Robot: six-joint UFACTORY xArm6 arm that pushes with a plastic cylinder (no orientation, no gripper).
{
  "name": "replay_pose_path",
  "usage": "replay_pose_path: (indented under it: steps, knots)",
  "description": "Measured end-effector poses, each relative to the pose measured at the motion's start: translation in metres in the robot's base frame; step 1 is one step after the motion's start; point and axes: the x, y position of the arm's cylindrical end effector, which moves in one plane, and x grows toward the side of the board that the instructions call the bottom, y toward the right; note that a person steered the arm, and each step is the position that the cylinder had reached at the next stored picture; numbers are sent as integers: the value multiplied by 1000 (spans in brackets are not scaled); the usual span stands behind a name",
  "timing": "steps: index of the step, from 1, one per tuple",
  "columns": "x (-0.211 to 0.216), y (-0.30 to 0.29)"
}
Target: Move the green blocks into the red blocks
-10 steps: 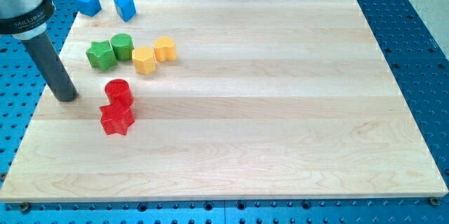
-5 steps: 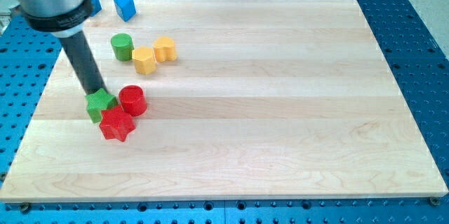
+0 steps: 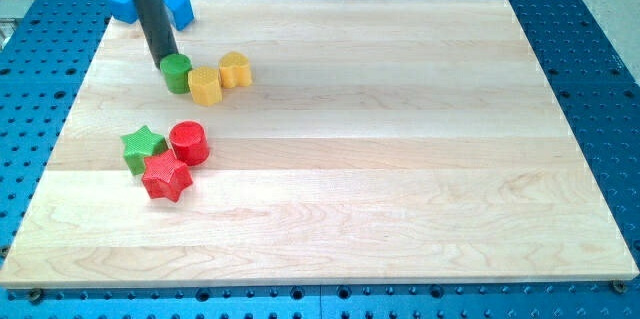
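Note:
My tip [image 3: 165,62] stands at the view's upper left, touching the upper-left edge of the green cylinder [image 3: 178,73]. The green star [image 3: 142,147] lies lower down at the view's left, touching the red star [image 3: 165,175] and close beside the red cylinder [image 3: 188,143]. The two red blocks touch each other. The green cylinder sits well above this group, next to a yellow block.
Two yellow blocks [image 3: 205,86] [image 3: 235,69] sit right of the green cylinder. Two blue blocks [image 3: 123,4] [image 3: 180,11] lie at the board's top left corner, behind the rod. The wooden board [image 3: 400,159] rests on a blue perforated table.
The green star was pushed down from beside the green cylinder into the red blocks. The red cylinder shifted right. My tip then moved up to the green cylinder.

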Motion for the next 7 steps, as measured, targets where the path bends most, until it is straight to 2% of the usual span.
replay_pose_path:
  steps: [2,3,4,5,6,7]
  knots:
    - [82,5]
    - [38,6]
    - [12,34]
    - [47,43]
    - [94,26]
    - [108,32]
